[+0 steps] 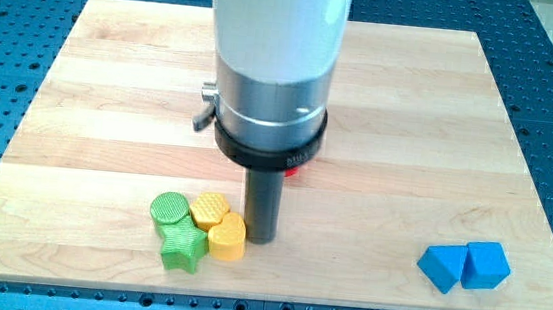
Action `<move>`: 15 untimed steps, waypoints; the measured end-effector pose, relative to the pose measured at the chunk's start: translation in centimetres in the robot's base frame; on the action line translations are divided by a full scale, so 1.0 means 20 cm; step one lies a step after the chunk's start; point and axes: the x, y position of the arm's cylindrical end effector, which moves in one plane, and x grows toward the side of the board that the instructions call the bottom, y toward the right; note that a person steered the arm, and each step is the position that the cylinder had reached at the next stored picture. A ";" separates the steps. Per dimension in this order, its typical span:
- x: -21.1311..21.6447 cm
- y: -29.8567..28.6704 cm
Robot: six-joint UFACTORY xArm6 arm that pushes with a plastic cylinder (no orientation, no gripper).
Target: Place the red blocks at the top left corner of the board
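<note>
My tip (259,238) is the lower end of a dark rod near the view's bottom centre. It stands right next to the yellow blocks, just right of them. A small sliver of red (295,172) shows behind the arm's black collar, at the rod's upper right; its shape is hidden and I cannot tell how many red blocks are there. The wooden board (111,90) fills most of the view, and its top left corner (94,4) is bare wood.
A cluster sits left of my tip: a green round block (168,207), a green star (182,247), a yellow hexagon-like block (211,209) and a yellow rounded block (227,238). Two blue blocks (441,267) (486,265) touch at the bottom right.
</note>
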 end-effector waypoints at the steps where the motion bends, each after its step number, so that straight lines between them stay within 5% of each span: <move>1: -0.11 -0.04; 8: -0.53 0.54; 11: -0.90 0.26; 13: -0.54 0.21; 15: -0.59 0.21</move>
